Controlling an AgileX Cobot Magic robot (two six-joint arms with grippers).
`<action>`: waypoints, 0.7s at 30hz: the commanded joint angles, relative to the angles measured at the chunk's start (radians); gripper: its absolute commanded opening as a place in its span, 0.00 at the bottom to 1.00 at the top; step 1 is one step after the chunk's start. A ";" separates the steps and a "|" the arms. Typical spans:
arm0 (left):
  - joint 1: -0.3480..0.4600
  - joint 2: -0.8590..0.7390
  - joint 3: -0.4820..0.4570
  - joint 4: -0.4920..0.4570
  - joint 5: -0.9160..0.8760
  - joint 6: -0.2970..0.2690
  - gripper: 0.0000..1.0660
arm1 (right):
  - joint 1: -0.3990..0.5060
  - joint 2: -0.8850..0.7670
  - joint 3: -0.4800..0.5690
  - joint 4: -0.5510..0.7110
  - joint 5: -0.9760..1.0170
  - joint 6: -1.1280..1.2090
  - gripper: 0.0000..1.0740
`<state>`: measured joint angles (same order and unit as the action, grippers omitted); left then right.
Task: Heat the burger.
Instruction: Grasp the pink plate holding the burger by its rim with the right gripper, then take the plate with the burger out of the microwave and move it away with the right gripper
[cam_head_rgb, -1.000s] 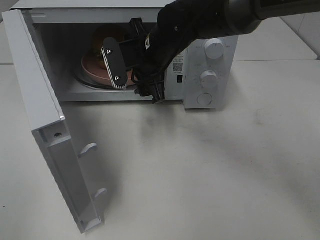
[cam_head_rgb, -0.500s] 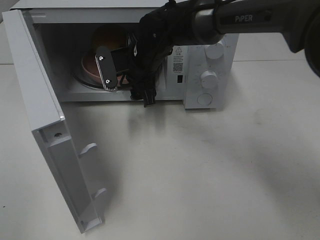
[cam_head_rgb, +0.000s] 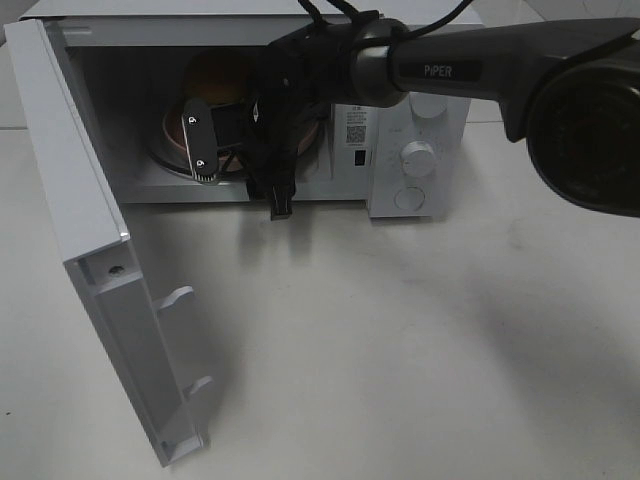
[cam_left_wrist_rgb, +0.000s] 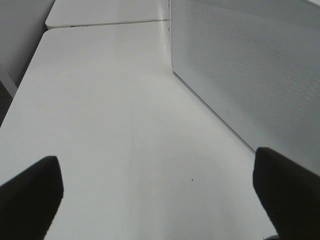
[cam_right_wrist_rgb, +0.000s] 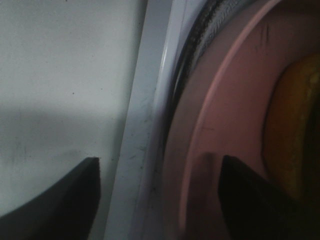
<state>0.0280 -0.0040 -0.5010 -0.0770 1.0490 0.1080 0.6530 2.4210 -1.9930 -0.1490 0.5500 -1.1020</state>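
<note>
The burger (cam_head_rgb: 215, 75) sits on a round pink plate (cam_head_rgb: 173, 130) inside the open microwave (cam_head_rgb: 420, 110), on the turntable. My right gripper (cam_head_rgb: 215, 155) hangs at the oven's mouth, just above the plate's front edge, with its jaws apart and empty. In the right wrist view the plate's rim (cam_right_wrist_rgb: 235, 100) runs between the two fingers, and the burger's yellow edge (cam_right_wrist_rgb: 295, 130) shows past one finger (cam_right_wrist_rgb: 255, 195). My left gripper (cam_left_wrist_rgb: 160, 200) is open over bare table beside the microwave's perforated side wall (cam_left_wrist_rgb: 250, 65). It is out of the exterior view.
The microwave door (cam_head_rgb: 90, 230) stands swung out to the left, reaching toward the table's front. Two knobs and a button are on the control panel (cam_head_rgb: 417, 155) at the right. White table (cam_head_rgb: 400, 350) lies in front.
My right arm has moved down and slightly left at the microwave's mouth and its jaws have narrowed a little. The burger and plate have stayed put. The left gripper has not changed.
</note>
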 joint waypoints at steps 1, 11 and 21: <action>-0.004 -0.021 0.002 0.000 -0.010 0.000 0.92 | 0.002 0.001 -0.011 0.003 0.013 0.011 0.34; -0.004 -0.021 0.002 0.000 -0.010 0.000 0.92 | 0.002 -0.002 -0.011 0.009 0.040 0.010 0.00; -0.004 -0.021 0.002 0.000 -0.010 0.000 0.92 | 0.013 -0.035 -0.003 0.026 0.059 -0.047 0.00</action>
<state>0.0280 -0.0040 -0.5010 -0.0770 1.0490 0.1080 0.6530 2.4070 -2.0010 -0.1290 0.6010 -1.1300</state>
